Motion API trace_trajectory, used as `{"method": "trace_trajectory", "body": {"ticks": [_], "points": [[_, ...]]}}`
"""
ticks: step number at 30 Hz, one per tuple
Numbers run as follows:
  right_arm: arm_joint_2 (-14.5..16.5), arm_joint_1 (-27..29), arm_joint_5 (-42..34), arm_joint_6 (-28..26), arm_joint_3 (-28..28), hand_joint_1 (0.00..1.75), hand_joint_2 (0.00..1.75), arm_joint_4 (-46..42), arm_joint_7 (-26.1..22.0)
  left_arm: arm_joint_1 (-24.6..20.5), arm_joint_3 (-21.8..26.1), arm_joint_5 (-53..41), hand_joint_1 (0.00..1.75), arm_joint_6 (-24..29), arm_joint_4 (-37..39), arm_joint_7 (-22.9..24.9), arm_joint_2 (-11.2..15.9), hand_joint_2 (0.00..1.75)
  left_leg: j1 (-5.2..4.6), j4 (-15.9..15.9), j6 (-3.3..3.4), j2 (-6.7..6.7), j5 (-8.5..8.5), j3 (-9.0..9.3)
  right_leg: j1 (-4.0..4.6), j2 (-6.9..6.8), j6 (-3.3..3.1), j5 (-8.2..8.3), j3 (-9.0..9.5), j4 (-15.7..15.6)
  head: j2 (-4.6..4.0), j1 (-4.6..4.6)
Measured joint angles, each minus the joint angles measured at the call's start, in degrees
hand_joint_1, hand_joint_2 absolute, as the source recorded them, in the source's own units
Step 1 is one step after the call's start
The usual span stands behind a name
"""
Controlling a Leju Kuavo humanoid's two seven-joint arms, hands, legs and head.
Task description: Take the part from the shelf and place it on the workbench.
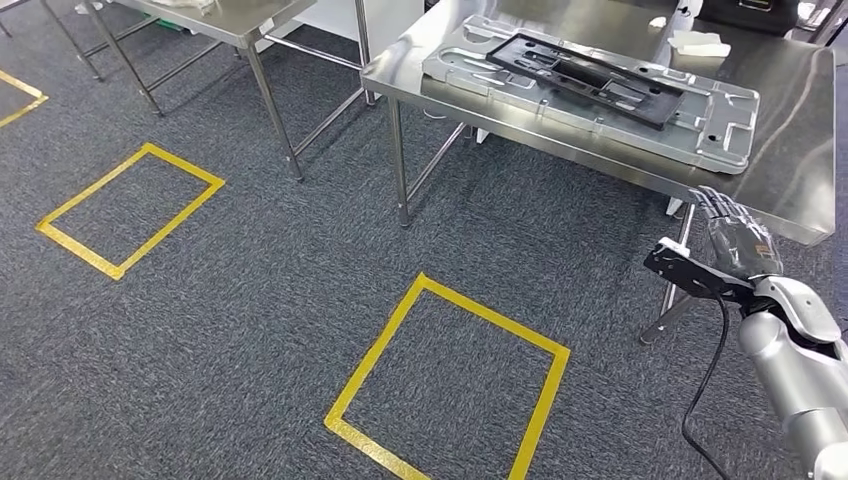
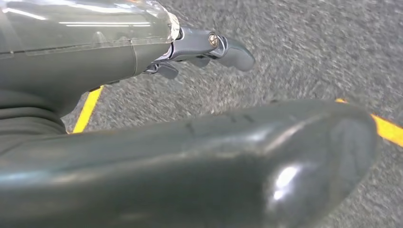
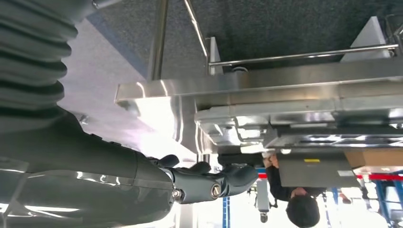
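Your part [image 1: 590,78] already lies on the tabletop [image 1: 800,150], right hand [image 1: 738,240] empty, fingers apart, left hand [image 2: 209,47] likewise; next, withdraw.

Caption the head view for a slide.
Right hand empty beside steel workbench bearing grey metal part and black frame.

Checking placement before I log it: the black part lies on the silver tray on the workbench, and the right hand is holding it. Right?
Not quite. The black part does lie on the silver tray on the workbench, but the head view shows the right hand apart from it, off the bench edge, holding nothing.
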Motion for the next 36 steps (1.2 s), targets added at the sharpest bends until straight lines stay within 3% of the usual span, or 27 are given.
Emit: {"method": "trace_trajectory", "body": {"ticks": [2, 3, 4, 5, 7, 9, 11, 12, 13, 15, 17, 18, 19, 20, 22, 24, 25, 27, 29, 31, 33, 34, 35, 36], "points": [[-0.05, -0.1, -0.46, 0.38, -0.01, 0.0, 1.75, 0.39, -0.17, 0.1, -0.01, 0.04, 0.0, 0.03, 0.0, 0.03, -0.02, 0.0, 0.26, 0.13, -0.38, 0.54, 0.1, -0.32, -0.47, 0.03, 0.64, -2.64, -3.36, 6.53, 0.0, 0.01], [-0.06, -0.06, -0.57, 0.57, -0.01, 0.0, 1.75, 0.61, -0.2, 0.15, -0.02, 0.05, 0.0, 0.05, 0.0, 0.03, -0.05, 0.0, 0.45, 0.68, -0.73, 0.84, -0.14, -0.67, -0.82, -0.04, 1.08, -2.71, -4.24, 8.02, 0.0, 0.02], [-0.1, -0.05, -0.61, 0.75, -0.01, 0.0, 1.75, 0.79, -0.23, 0.17, -0.02, 0.05, 0.0, 0.07, 0.0, 0.03, -0.11, 0.0, 0.73, 1.49, -1.2, 1.14, -0.5, -1.13, -1.2, -0.22, 1.6, -1.71, -4.1, 7.39, 0.0, 0.02], [-0.14, -0.16, -0.66, 0.9, -0.01, 0.0, 1.75, 0.95, -0.25, 0.18, -0.02, 0.05, 0.0, 0.07, 0.0, 0.02, -0.18, 0.0, 1.11, 2.59, -1.79, 1.46, -1.0, -1.7, -1.6, -0.67, 2.22, 0.05, -2.87, 4.71, 0.0, 0.02], [-0.17, -0.5, -0.79, 1.17, -0.01, 0.0, 1.75, 1.31, -0.29, 0.17, -0.05, 0.05, 0.0, 0.1, 0.03, 0.04, -0.09, 0.0, 1.47, 5.57, -3.17, 2.14, -2.43, -3.02, -1.96, -2.69, 3.02, 2.54, -0.64, -0.43, 0.0, 0.07], [-0.06, -0.77, -0.97, 1.38, 0.02, 0.0, 1.75, 1.66, -0.35, 0.21, -0.15, 0.02, 0.0, 0.15, 0.07, 0.09, 0.07, 0.0, 1.27, 7.64, -4.16, 2.78, -3.8, -3.9, -1.87, -3.7, 1.88, 2.57, -0.66, -1.1, 0.0, 0.08], [0.01, -0.93, -1.14, 1.51, 0.05, 0.0, 1.75, 1.87, -0.44, 0.2, -0.32, -0.01, 0.0, 0.16, 0.05, 0.21, 0.02, 0.0, 1.31, 8.08, -4.57, 3.57, -4.4, -3.95, -1.8, -2.7, 0.21, 2.45, -1.28, -0.42, 0.0, 0.01], [-0.02, -1.04, -1.2, 1.56, 0.05, 0.0, 1.75, 1.99, -0.48, 0.17, -0.39, -0.01, 0.0, 0.16, 0.05, 0.3, 0.01, 0.0, 1.48, 8.4, -4.78, 3.4, -4.8, -3.92, -1.77, -2.2, -0.23, 2.57, -1.49, -0.37, 0.0, -0.02], [-0.01, -1.25, -1.24, 1.59, 0.06, 0.0, 1.75, 2.14, -0.48, 0.16, -0.44, 0.01, 0.0, 0.18, 0.05, 0.34, 0.0, 0.0, 1.68, 9.36, -4.98, 2.62, -5.73, -4.18, -1.73, -1.66, -0.63, 2.74, -1.68, -0.39, 0.0, -0.07], [0.19, -1.78, -1.32, 1.61, 0.09, 0.0, 1.75, 2.48, -0.5, 0.23, -0.52, 0.05, 0.0, 0.29, 0.05, 0.39, -0.01, 0.0, 1.83, 14.64, -5.23, 0.18, -9.49, -6.15, -1.61, -0.56, -1.25, 3.11, -1.97, -0.5, 0.0, -0.13], [0.57, -2.11, -1.41, 1.62, 0.12, 0.0, 1.75, 2.86, -0.52, 0.29, -0.56, 0.16, 0.0, 0.45, 0.05, 0.44, -0.01, 0.0, 1.68, 22.24, -5.0, -1.02, -13.36, -9.25, -1.21, 0.64, -1.6, 3.35, -2.27, -0.54, 0.0, -0.14], [0.75, -2.19, -1.44, 1.61, 0.13, 0.0, 1.75, 3.1, -0.49, 0.3, -0.57, 0.22, 0.0, 0.49, 0.05, 0.48, -0.01, 0.0, 1.56, 24.5, -4.66, -1.19, -14.04, -10.16, -0.93, 1.29, -1.73, 3.44, -2.41, -0.54, 0.0, -0.14], [0.88, -2.28, -1.45, 1.57, 0.14, 0.0, 1.75, 3.34, -0.4, 0.29, -0.57, 0.31, 0.0, 0.52, 0.05, 0.51, -0.01, 0.0, 1.37, 24.62, -4.13, -1.31, -13.6, -10.08, -0.62, 1.96, -1.82, 3.54, -2.49, -0.54, 0.0, -0.14], [0.98, -2.42, -1.45, 1.49, 0.15, 0.0, 1.75, 3.56, -0.31, 0.29, -0.58, 0.36, 0.0, 0.53, 0.06, 0.53, -0.02, 0.0, 1.11, 22.5, -3.42, -1.57, -12.19, -8.95, -0.32, 2.64, -1.88, 3.63, -2.54, -0.54, 0.0, -0.14], [1.13, -2.71, -1.49, 1.11, 0.16, 0.0, 1.75, 3.92, -0.15, 0.27, -0.6, 0.42, 0.0, 0.58, 0.07, 0.43, 0.08, 0.0, 0.44, 14.64, -1.58, -3.54, -8.56, -5.0, 0.05, 3.81, -1.88, 3.86, -2.56, -0.61, 0.0, -0.12], [1.27, -2.82, -1.6, 0.59, 0.18, 0.0, 1.75, 4.26, -0.14, 0.31, -0.63, 0.37, 0.0, 0.64, 0.08, 0.21, 0.14, 0.0, -0.18, 9.56, -0.3, -5.25, -6.63, -2.6, 0.01, 4.89, -1.49, 4.23, -2.62, -0.84, 0.0, -0.08], [1.34, -2.75, -1.67, 0.39, 0.2, 0.0, 1.75, 4.43, -0.16, 0.31, -0.66, 0.36, 0.0, 0.67, 0.09, 0.15, 0.15, 0.0, -0.39, 8.89, -0.09, -5.34, -6.45, -2.3, -0.13, 5.39, -1.14, 4.47, -2.68, -1.04, 0.0, -0.08], [1.27, -2.56, -1.72, 0.19, 0.26, 0.0, 1.75, 4.66, -0.2, 0.25, -0.7, 0.38, 0.0, 0.69, 0.08, 0.11, 0.02, 0.0, -0.39, 7.76, -0.1, -4.1, -5.61, -1.87, -0.24, 6.05, -0.39, 4.94, -2.76, -1.57, 0.0, -0.09], [1.06, -2.67, -1.65, 0.02, 0.3, 0.0, 1.75, 4.85, -0.17, 0.22, -0.74, 0.38, 0.0, 0.69, 0.07, 0.13, -0.12, 0.0, -0.11, 5.96, -0.02, -2.84, -4.48, -1.37, 0.03, 4.14, -0.05, 3.59, -3.58, -0.21, 0.0, -0.08], [1.12, -2.84, -1.36, -0.28, 0.39, 0.0, 0.87, 5.05, -0.03, 0.34, -0.75, 0.39, 0.0, 0.69, 0.07, 0.15, -0.18, 0.0, -0.03, 5.15, 0.1, -1.69, -3.91, -1.35, 0.18, 1.35, 0.15, -0.1, -6.08, 5.47, 0.0, -0.05], [1.36, -2.5, -0.92, -0.55, 0.6, 0.0, 0.0, 5.24, 0.33, 0.45, -0.75, 0.41, 0.0, 0.68, 0.07, 0.17, -0.19, 0.0, -0.05, 5.27, 0.07, -0.74, -3.85, -1.66, -0.02, 0.39, 0.61, -2.81, -8.39, 11.55, 0.0, -0.05], [1.44, -2.21, -0.67, -0.64, 0.73, 0.0, 0.0, 5.31, 0.61, 0.48, -0.76, 0.42, 0.0, 0.67, 0.07, 0.17, -0.21, 0.0, -0.04, 5.41, 0.0, -0.37, -3.87, -1.8, -0.15, 0.19, 0.81, -2.77, -8.33, 12.25, 0.0, -0.05], [1.46, -1.99, -0.43, -0.69, 0.84, 0.0, 0.0, 5.34, 0.85, 0.47, -0.78, 0.43, 0.0, 0.66, 0.07, 0.17, -0.25, 0.0, -0.04, 5.61, -0.13, -0.04, -3.93, -1.91, -0.26, 0.01, 0.97, -1.7, -7.03, 10.55, 0.0, -0.05], [1.45, -1.85, -0.22, -0.73, 0.93, 0.0, 0.0, 5.34, 1.06, 0.46, -0.79, 0.43, 0.0, 0.65, 0.07, 0.17, -0.31, 0.0, -0.03, 5.91, -0.31, 0.26, -4.05, -2.0, -0.35, -0.24, 1.05, 0.0, -4.72, 6.94, 0.0, -0.05]]}}
